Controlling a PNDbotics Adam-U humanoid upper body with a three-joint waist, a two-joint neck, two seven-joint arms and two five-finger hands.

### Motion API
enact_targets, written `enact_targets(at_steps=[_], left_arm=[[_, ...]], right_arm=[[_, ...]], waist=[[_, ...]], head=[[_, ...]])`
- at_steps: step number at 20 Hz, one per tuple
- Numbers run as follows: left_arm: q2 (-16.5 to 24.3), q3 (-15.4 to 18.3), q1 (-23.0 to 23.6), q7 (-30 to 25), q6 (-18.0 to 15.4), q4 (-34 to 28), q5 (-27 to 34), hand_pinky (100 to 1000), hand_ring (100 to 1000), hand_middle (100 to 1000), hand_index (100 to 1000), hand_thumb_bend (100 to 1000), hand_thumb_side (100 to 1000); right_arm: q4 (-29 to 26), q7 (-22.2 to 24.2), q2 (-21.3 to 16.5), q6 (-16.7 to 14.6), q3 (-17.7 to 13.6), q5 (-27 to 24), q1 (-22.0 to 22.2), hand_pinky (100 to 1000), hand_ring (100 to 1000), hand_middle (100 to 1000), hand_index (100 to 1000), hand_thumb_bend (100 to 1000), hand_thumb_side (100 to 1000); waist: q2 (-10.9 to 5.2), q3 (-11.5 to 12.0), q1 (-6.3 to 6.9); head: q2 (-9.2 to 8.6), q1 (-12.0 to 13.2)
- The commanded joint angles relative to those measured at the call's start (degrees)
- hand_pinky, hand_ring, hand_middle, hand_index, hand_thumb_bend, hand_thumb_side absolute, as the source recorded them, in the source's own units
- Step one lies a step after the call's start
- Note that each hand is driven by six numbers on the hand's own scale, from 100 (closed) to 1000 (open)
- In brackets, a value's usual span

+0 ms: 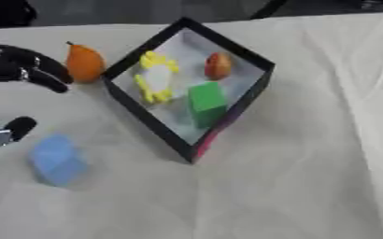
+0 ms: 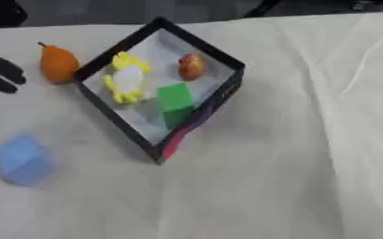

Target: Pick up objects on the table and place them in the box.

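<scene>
A: Listing items around the box (image 1: pixel 227 46). Inside it: a yellow flower-shaped toy (image 1: pixel 156 77), a green block (image 1: pixel 206 99), a small red-orange fruit (image 1: pixel 217 65). Outside it: an orange pear (image 1: pixel 83 63) just beside the box's left corner, and a blue block (image 1: pixel 57 159) well to the box's lower left on the white cloth (image 1: pixel 309 163).

B: Hand status?

A: Left hand (image 1: pixel 19 65): left of the pear, close to it but apart. Fingers curled loosely downward, holding nothing; the thumb (image 1: pixel 19 126) shows separately lower down, so the hand spans wide. Right hand: not seen in either view.

B: Remaining stock to move?

A: Two items by my judgement: pear and blue block. The pear lies between the hand and the box, nearest the fingers. The blue block sits below the hand, farther from the box.

B: Risks?

A: Entry one: the pear is rounded and tapered, likely to roll or slip if the fingers close off-centre. Entry two: it stands so near the box wall that a sideways reach could push it against the box, or nudge the box and shift its contents. Entry three: the box sits cornerwise to the hand, so a low carry could catch its rim.
</scene>
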Motion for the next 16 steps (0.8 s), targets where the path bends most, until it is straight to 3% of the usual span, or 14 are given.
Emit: enact_targets(at_steps=[1,3,7,12,14,16], left_arm=[[3.1,1.6,1.5,-7.5,-8.9,-2.2,-2.6,884,901,828,894,104,647],[3.5,1.8,2.8,-5.5,-6.6,-3.1,-4.6,888,906,827,894,138,606],[4.2,1.0,5.3,-0.8,-0.3,-4.9,-10.5,888,911,826,893,178,657],[4.6,-0.8,8.3,0.9,2.5,-4.7,-16.8,895,921,834,895,222,747],[4.6,-1.0,9.1,1.8,3.6,-4.1,-19.0,897,924,834,893,248,714],[4.5,-1.2,9.8,3.3,5.5,-3.4,-20.8,899,926,835,893,255,741]], right_arm=[[-1.1,-0.1,-2.3,-0.3,-1.0,0.3,-0.5,934,674,613,808,100,532],[-1.1,-0.1,-2.3,-0.3,-1.1,0.4,-0.3,934,674,613,808,100,532],[-1.0,-0.1,-2.3,-0.3,-1.2,0.6,-0.2,934,673,612,808,100,533],[-1.0,-0.1,-2.2,-0.2,-1.3,0.8,0.0,934,673,611,807,100,535],[-0.9,-0.1,-2.1,-0.2,-1.3,0.8,0.1,934,673,611,807,100,535],[-1.0,-0.1,-2.1,-0.2,-1.4,0.9,0.1,934,673,611,807,100,535]], waist=[[-0.48,0.0,-0.12],[-0.35,0.1,-0.14],[-0.12,0.1,-0.05],[0.01,-0.1,0.07],[0.03,-0.1,0.08],[0.02,-0.1,0.06]], head=[[-0.9,0.0],[-1.0,0.2],[-1.14,0.5],[-1.21,0.7],[-1.17,0.7],[-1.17,0.7]])
